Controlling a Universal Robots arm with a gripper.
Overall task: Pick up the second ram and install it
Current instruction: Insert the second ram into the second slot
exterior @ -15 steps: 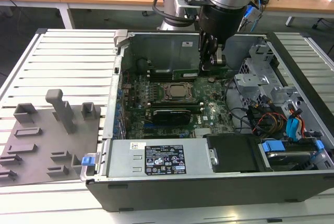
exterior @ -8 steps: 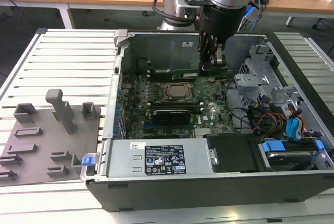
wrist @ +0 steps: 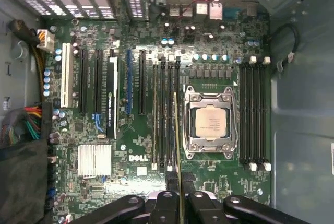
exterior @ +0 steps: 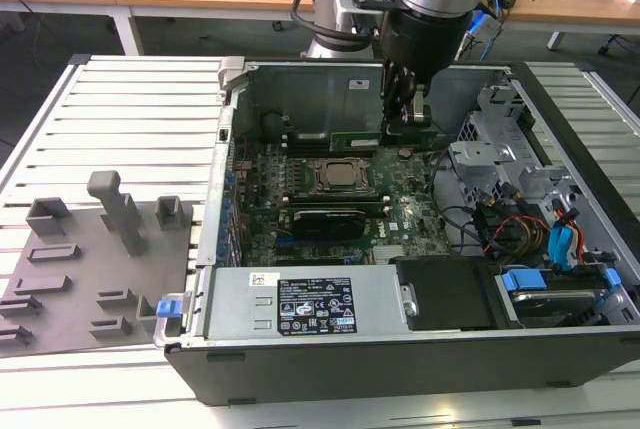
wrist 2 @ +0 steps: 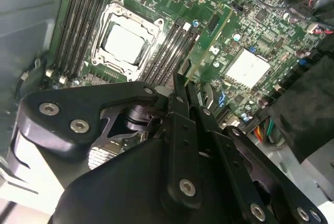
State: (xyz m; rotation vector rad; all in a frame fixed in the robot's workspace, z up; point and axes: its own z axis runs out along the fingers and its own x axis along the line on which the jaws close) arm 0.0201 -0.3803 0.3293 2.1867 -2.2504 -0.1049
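My gripper (exterior: 405, 125) hangs inside the open computer case, shut on the second ram (exterior: 340, 136), a thin green stick held on edge above the motherboard. In the first wrist view the ram (wrist: 176, 130) shows edge-on between the fingertips (wrist: 188, 187). It lines up over the black memory slots (wrist: 166, 114) beside the processor socket (wrist: 211, 122). In the second wrist view the ram (wrist 2: 211, 38) juts out from the gripper (wrist 2: 182, 85) over the slots (wrist 2: 169, 46) next to the socket (wrist 2: 124, 44). Whether it touches a slot cannot be told.
A grey tray (exterior: 90, 249) with raised blocks lies outside the case at the exterior view's left. The power supply (exterior: 300, 304) sits along the case's near side. Cables (exterior: 520, 219) and drive bays crowd the exterior view's right. A second slot bank (wrist: 255, 114) flanks the socket's other side.
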